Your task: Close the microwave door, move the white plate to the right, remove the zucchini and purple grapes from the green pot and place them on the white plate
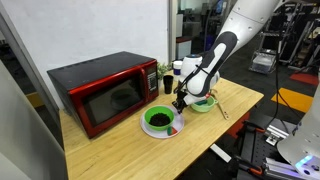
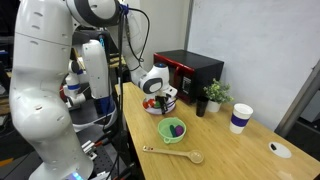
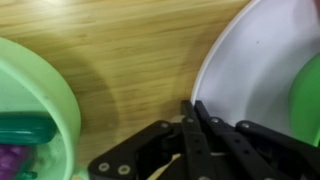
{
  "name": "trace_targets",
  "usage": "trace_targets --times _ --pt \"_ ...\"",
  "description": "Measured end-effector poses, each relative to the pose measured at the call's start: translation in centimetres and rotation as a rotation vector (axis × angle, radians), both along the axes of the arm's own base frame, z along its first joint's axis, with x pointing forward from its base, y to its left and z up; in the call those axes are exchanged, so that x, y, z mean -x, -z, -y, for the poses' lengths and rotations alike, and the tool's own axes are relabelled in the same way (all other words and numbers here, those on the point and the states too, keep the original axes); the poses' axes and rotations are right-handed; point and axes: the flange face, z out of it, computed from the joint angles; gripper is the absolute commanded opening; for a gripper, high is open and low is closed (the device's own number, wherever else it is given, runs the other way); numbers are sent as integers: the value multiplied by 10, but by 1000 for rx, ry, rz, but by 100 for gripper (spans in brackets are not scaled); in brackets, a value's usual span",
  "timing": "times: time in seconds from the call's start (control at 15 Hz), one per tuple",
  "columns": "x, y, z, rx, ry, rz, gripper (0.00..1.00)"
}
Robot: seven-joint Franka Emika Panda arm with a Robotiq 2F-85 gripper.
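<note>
The red microwave's door (image 1: 108,100) is shut. The white plate (image 1: 170,131) lies in front of it and carries a bright green bowl (image 1: 158,119) of dark contents. Right of the plate stands the pale green pot (image 1: 204,103). In the wrist view the pot (image 3: 45,105) is at left, holding the dark green zucchini (image 3: 25,128) and purple grapes (image 3: 12,160). The plate (image 3: 250,70) is at right. My gripper (image 3: 192,106) is shut on something thin, low over the wood between them, with its tips at the plate's left rim. In an exterior view the grapes (image 2: 175,128) show inside the pot.
A wooden spoon (image 2: 175,154) lies near the table's front edge. A small potted plant (image 2: 213,95), a white and blue cup (image 2: 241,118) and a small white object (image 2: 279,149) stand further along. The microwave (image 2: 190,70) fills the table's back end.
</note>
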Motion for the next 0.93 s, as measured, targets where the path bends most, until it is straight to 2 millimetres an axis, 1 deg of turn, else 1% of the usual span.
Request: trace_targets --times 0.47,0.67,0.93 --pt "18 1 30 1 41 -18 1" --pt "24 0 35 0 47 -21 1" --pt "28 0 36 -8 57 -14 1"
